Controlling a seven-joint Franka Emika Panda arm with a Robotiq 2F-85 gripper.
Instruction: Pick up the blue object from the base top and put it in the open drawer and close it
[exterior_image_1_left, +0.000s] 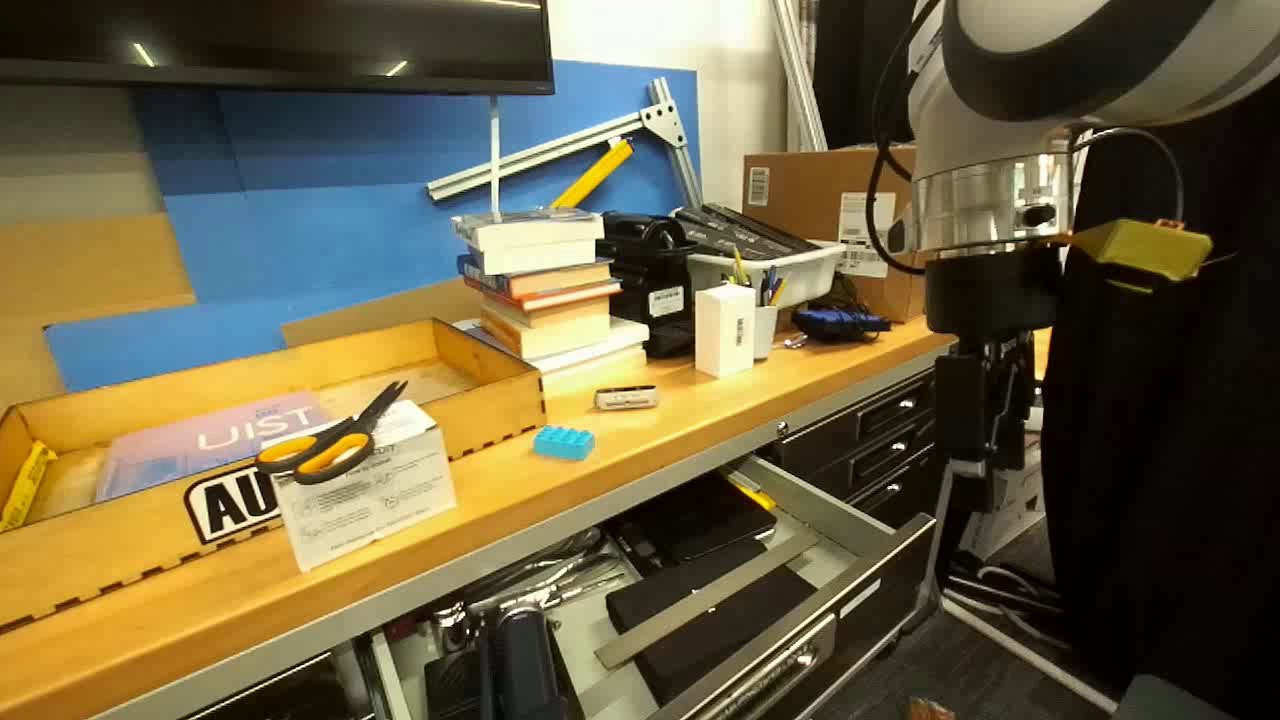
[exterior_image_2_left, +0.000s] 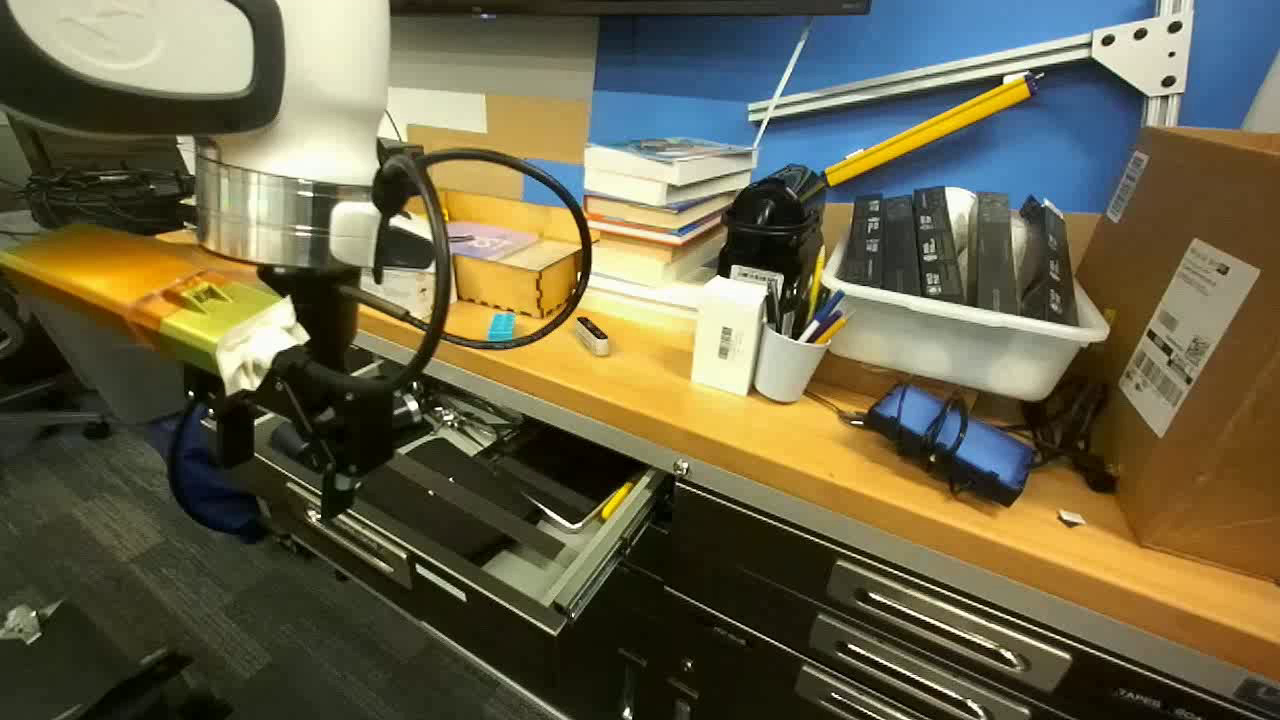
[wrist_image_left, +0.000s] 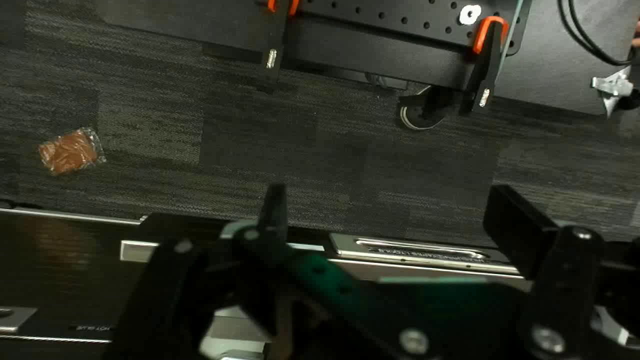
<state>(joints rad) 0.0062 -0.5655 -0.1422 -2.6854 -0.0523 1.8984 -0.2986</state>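
The blue object is a small light-blue studded brick (exterior_image_1_left: 563, 442) lying on the wooden base top (exterior_image_1_left: 680, 410), close to its front edge. It also shows in an exterior view (exterior_image_2_left: 502, 326), partly ringed by the arm's cable, and is out of the wrist view. The drawer (exterior_image_1_left: 880, 590) below is pulled open, holding black flat cases and metal tools; its front also shows in an exterior view (exterior_image_2_left: 480, 590). My gripper (wrist_image_left: 387, 195) is open and empty, fingers wide apart. In an exterior view the gripper (exterior_image_2_left: 288, 470) hangs over the drawer's front side. The drawer's handle (wrist_image_left: 420, 248) shows between the fingers.
A small white-and-black item (exterior_image_1_left: 626, 398) lies near the brick. A white box with scissors (exterior_image_1_left: 365, 490), a wooden tray (exterior_image_1_left: 490, 400), a book stack (exterior_image_1_left: 545, 290) and a white upright box (exterior_image_1_left: 724, 330) stand on the base top. Closed drawers (exterior_image_2_left: 930, 630) adjoin the open one.
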